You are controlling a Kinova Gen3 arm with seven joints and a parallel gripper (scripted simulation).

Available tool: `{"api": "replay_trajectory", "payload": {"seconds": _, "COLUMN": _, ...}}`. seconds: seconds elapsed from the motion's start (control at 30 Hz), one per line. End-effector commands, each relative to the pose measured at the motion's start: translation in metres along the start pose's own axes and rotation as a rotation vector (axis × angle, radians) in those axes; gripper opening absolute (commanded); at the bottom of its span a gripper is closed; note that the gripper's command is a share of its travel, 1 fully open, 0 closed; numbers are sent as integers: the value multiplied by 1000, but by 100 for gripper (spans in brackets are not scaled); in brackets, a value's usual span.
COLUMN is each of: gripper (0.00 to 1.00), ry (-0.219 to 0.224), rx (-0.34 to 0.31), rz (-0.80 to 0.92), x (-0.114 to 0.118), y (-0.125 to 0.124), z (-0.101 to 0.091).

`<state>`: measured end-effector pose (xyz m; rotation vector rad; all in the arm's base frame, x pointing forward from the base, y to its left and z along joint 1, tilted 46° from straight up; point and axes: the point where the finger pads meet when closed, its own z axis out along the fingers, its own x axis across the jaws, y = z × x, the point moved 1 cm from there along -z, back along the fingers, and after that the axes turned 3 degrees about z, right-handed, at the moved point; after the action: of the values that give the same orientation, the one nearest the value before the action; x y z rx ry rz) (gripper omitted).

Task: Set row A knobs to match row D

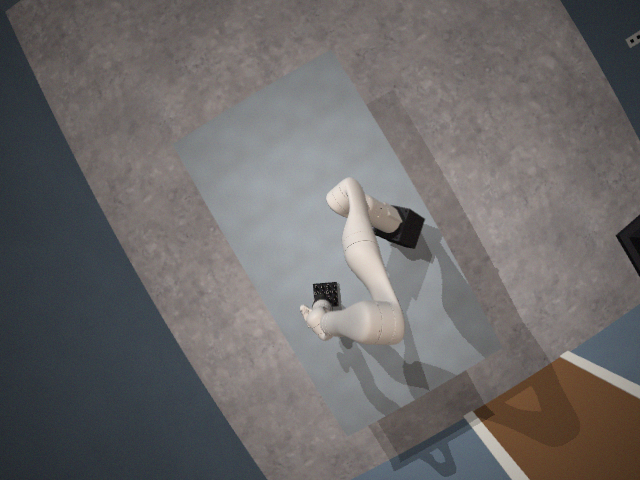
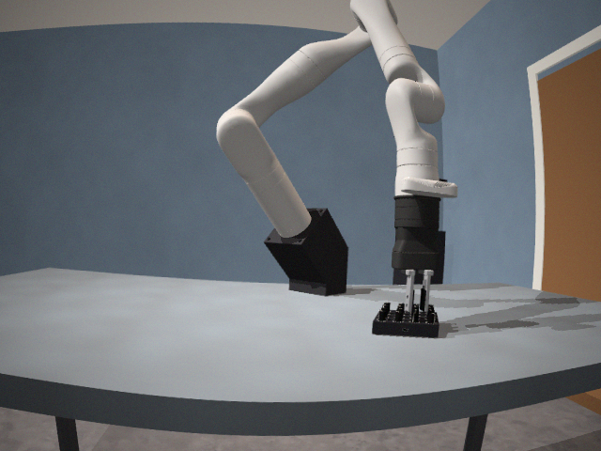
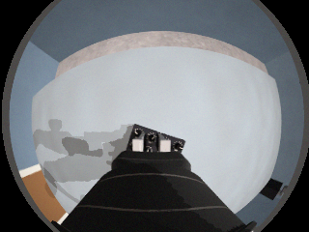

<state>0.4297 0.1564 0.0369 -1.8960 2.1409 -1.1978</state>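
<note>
The black knob box (image 1: 325, 289) (image 2: 388, 329) (image 3: 165, 136) stands flat on the table. Its socket side faces the exterior view. My gripper (image 2: 418, 310) (image 3: 151, 139) points straight down over the box, its fingers partly open. In the exterior view the fingertips reach down among the knobs, behind the nearest row. In the wrist view, a knob shows just beyond the gap between the fingertips, and clear space shows around it. Which knob lies between the fingers is hidden. The top view shows the arm covering part of the box. The printed names and most white lines are too small to read.
The table (image 1: 248, 170) (image 2: 193, 349) carries the box and the arm's black base (image 1: 412, 227) (image 2: 322, 256). The arm (image 1: 361, 258) (image 2: 412, 116) arches high from its base to the box. Its shadows fall on the table beside the box.
</note>
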Motion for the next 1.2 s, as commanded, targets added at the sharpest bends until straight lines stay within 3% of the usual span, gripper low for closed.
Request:
{"api": "replay_trajectory", "payload": {"seconds": 0.0, "gripper": 46, "ry": 1, "rx": -1, "rz": 1, "x": 0, "y": 0, "z": 2}}
{"api": "replay_trajectory", "payload": {"seconds": 1.17, "gripper": 46, "ry": 1, "rx": -1, "rz": 1, "x": 0, "y": 0, "z": 11}}
